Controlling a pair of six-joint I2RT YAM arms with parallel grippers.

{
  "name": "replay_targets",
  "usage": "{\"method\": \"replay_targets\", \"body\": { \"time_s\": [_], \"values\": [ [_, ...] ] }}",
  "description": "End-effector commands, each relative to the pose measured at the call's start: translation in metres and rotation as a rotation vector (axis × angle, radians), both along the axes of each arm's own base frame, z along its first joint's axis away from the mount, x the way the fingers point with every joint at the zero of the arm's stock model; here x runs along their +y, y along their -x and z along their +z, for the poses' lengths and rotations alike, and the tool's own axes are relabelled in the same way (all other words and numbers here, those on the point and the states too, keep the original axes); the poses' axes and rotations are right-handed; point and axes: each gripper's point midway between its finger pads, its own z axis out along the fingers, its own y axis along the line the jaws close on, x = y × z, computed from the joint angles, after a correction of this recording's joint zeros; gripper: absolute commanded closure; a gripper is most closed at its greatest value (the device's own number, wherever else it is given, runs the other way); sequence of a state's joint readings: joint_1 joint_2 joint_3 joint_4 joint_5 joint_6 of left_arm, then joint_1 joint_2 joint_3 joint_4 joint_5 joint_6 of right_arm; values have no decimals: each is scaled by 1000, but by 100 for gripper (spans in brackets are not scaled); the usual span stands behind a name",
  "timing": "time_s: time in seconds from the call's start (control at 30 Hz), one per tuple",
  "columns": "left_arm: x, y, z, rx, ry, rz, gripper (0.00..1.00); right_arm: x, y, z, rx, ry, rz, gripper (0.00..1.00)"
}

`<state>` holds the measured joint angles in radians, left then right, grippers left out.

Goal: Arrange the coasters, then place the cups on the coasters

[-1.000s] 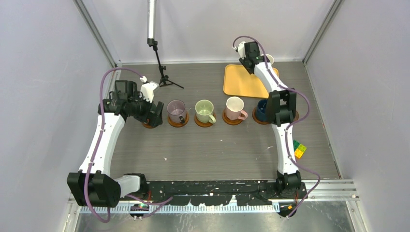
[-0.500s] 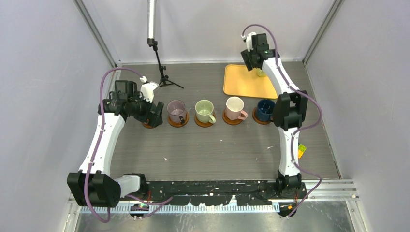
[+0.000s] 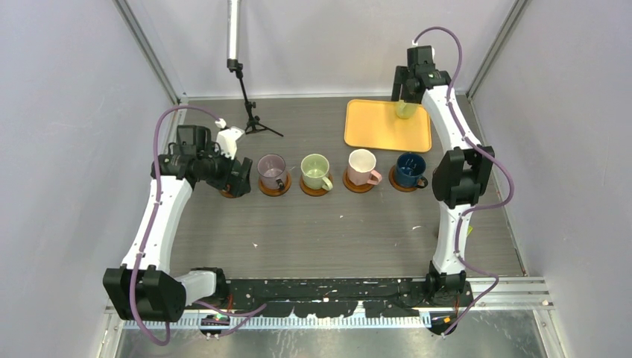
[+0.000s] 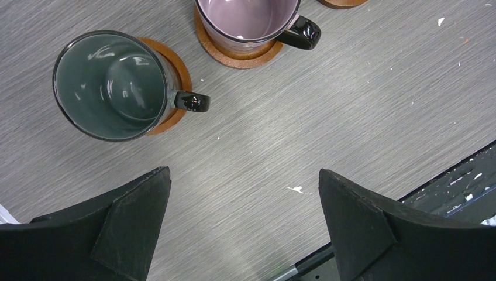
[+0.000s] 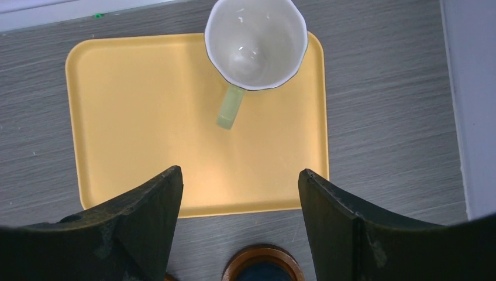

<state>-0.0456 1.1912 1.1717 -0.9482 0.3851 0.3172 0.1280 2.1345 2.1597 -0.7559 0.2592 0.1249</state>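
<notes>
We saw the left gripper [image 4: 243, 175] with its jaws spread wide and holding nothing, hanging above the dark green cup [image 4: 110, 85], which sat on a coaster [image 4: 178, 67] beside the mauve cup [image 4: 248, 17]. Along the row, the light green cup [image 3: 315, 171], pink cup [image 3: 361, 165] and navy cup [image 3: 408, 168] each stood on a coaster too. The right gripper [image 5: 237, 175] was likewise wide and empty over the pale yellow cup [image 5: 255, 40], upright at the far edge of the tray [image 5: 146, 117]

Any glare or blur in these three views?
Top external: even light, faint shadows, sharp. Left wrist: bright glints inside the dark green cup. Right wrist: small glints in the pale yellow cup, tray evenly lit, no blur.
</notes>
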Motion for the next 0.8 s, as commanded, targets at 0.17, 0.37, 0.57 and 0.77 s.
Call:
{"method": "replay_targets", "body": {
  "time_s": [0.17,0.37,0.57,0.77],
  "values": [
    [0,0,11,-51,6,14,0,-8,-18,-26,-5,-17,-154,23],
    [1,-1,14,-56,5,28,0,-16,-32,-47,-10,9,-210,23],
    [3,0,14,-54,-9,23,0,-22,-51,-63,-22,24,-211,26],
    [8,-3,16,-73,-38,32,0,-37,-62,-76,-20,32,-227,36]
  ]
}}
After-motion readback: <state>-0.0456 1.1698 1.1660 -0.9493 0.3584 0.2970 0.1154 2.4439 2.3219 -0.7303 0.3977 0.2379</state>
